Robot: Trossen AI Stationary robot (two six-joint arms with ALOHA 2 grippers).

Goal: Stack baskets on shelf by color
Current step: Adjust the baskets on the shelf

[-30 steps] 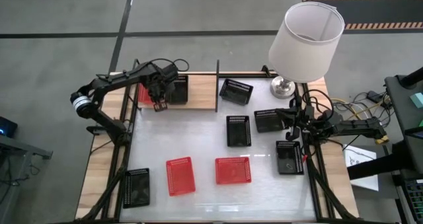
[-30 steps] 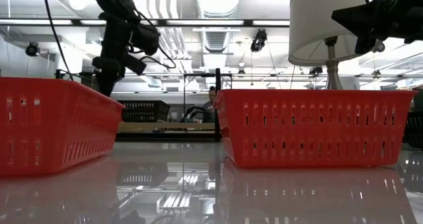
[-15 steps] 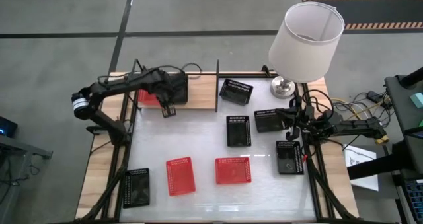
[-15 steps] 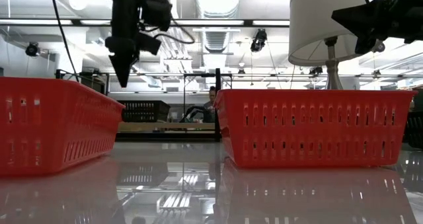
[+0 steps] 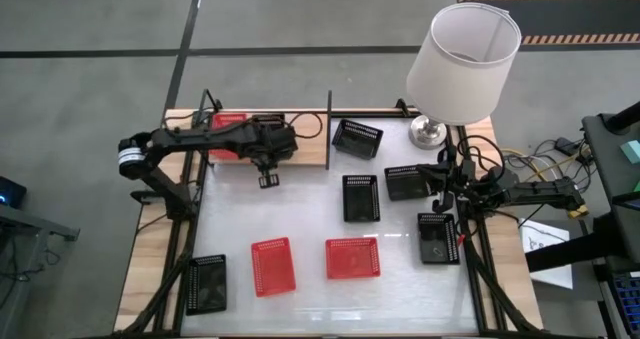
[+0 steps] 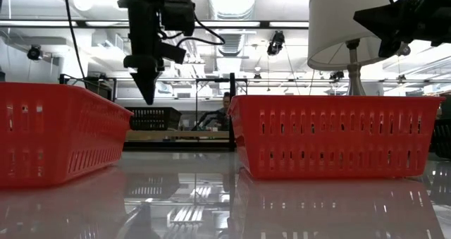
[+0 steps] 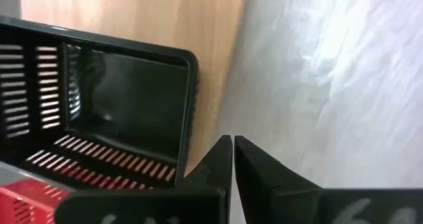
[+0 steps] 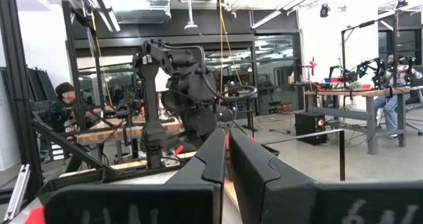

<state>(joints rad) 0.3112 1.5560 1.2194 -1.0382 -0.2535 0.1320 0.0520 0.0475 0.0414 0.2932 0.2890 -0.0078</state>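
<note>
My left gripper is shut and empty, hanging just off the shelf's front edge above the white tabletop; in the low view, the left gripper points straight down. The left wrist view shows a black basket on the wooden shelf, with a red basket beside it. The red basket also shows on the shelf under the arm. Two red baskets lie near the table's front. Black baskets lie at mid-right. My right gripper waits shut at the right.
A white-shaded lamp stands at the back right. Further black baskets sit at the right edge and the front left corner. The shelf's black upright divider stands between shelf and loose baskets. A person sits in the room behind.
My left gripper has moved off the baskets on the shelf, rightwards and forward over the shelf's front edge, staying shut. The right arm has not moved.
</note>
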